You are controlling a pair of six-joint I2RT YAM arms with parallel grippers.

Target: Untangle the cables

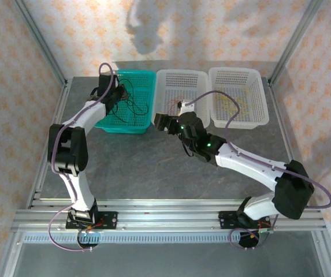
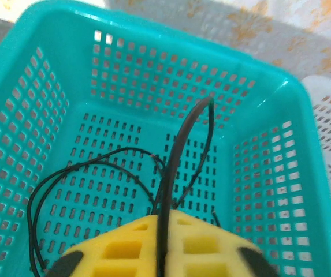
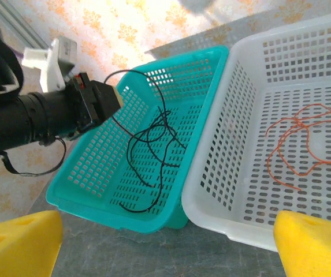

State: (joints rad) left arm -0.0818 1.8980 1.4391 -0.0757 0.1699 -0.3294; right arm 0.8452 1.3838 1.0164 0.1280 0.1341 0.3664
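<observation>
Black cable (image 2: 171,173) pinched between left fingers (image 2: 125,251), above basket (image 2: 257,173).

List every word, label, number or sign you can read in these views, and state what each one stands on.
None: no legible text in these views.
Teal basket, middle white basket, right white basket, black cable: no print or label.
Wallpaper: orange ornament, no lettering.
Small coloured bits at the left arm base: too small to tell whether they carry text.
</observation>
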